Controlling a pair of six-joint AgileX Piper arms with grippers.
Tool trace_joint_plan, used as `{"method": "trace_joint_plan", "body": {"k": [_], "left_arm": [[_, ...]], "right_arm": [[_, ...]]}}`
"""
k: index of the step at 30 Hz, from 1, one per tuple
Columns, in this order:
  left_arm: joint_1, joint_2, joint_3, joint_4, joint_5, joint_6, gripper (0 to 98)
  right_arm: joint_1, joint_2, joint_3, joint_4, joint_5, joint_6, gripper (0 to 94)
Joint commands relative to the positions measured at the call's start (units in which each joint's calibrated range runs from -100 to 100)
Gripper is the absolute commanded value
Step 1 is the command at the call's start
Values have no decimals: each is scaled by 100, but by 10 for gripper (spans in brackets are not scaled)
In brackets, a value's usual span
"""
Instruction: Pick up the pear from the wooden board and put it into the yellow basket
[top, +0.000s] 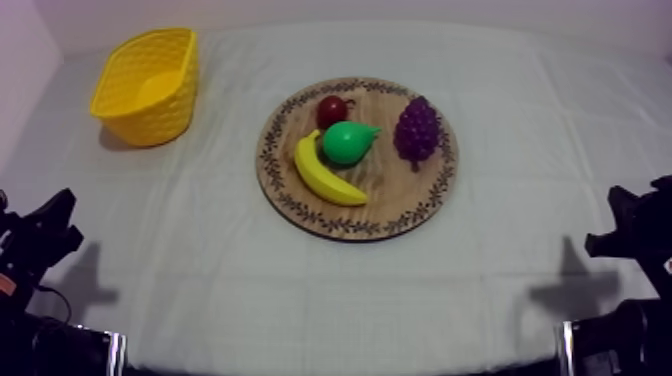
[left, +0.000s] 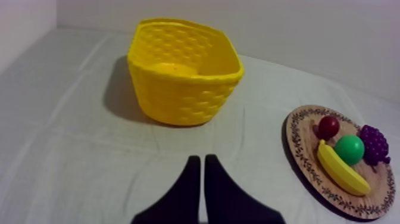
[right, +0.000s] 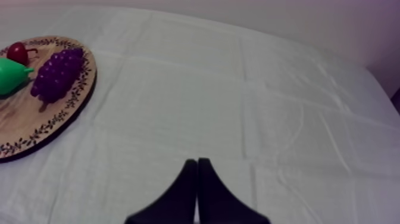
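Both the left gripper and the right gripper are seen closed on nothing. The pear is laid mid wooden board, just beside the banana. It is judged light, hard and slick, so its round belly should be gripped. Its pointed neck is revealed from above, and the hollow of the yellow basket by the left wrist view.

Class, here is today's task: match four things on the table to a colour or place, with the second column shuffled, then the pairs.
1 pear
2 bunch of grapes
3 banana
4 basket

A purple
B yellow, lying on the wooden board
C green
D yellow, standing off that board

Pairs: 1-C, 2-A, 3-B, 4-D
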Motion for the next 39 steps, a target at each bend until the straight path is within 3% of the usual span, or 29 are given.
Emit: {"method": "trace_joint_plan", "body": {"k": [1,14,23,29,39], "left_arm": [[2,0,3,1,3,-6,0],[2,0,3,1,3,-8,0],[48,0,-112,-9,529,-418,0],[231,703,-539,-280,80,-250,0],[1020,3541,-4099,-676,398,-591,0]], "right_arm": [[-1,-2,4,0,-3,0,3],[-1,-2,4,0,-3,0,3],[-1,-2,4,0,-3,-1,3],[-1,-2,4,0,-3,-1,3],[-1,-2,4,0,-3,0,3]]}}
